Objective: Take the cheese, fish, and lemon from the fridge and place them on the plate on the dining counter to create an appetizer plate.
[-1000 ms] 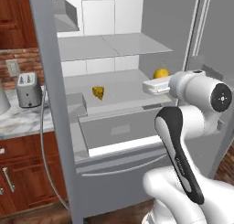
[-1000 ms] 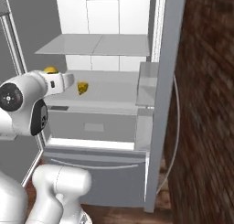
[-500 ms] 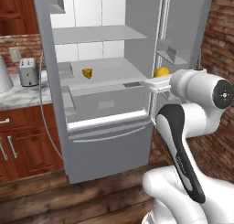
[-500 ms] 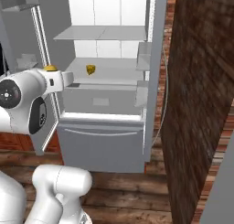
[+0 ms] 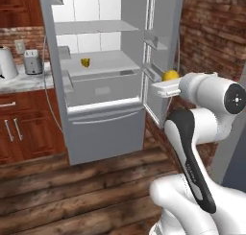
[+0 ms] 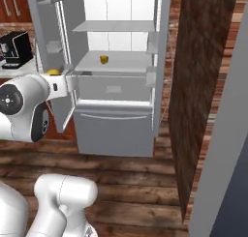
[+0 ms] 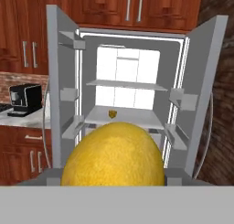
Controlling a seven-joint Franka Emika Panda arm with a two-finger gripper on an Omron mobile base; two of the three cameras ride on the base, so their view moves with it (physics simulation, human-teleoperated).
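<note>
My gripper (image 5: 166,87) is shut on the round yellow lemon (image 5: 169,76), held out in front of the arm at chest height. The lemon (image 7: 113,155) bulks large at the bottom of the hand view and covers the fingertips; in the right base view the lemon (image 6: 52,72) sits atop the gripper (image 6: 68,82). The fridge (image 5: 105,133) stands open some way ahead, both doors swung wide. The small cheese (image 5: 85,62) wedge rests on the middle glass shelf, also visible as the cheese (image 6: 103,60) and the cheese (image 7: 112,114). The fish, the plate and the dining counter are out of view.
A toaster (image 5: 32,55) and a white paper towel roll stand on the wall counter left of the fridge, a black coffee machine (image 7: 25,98) beside them. A brick wall (image 5: 211,32) rises on the right. Wooden floor (image 5: 72,181) lies between me and the fridge.
The whole picture has shifted: the base has backed away from the fridge, which now looks smaller and farther off. The lemon stays in the gripper.
</note>
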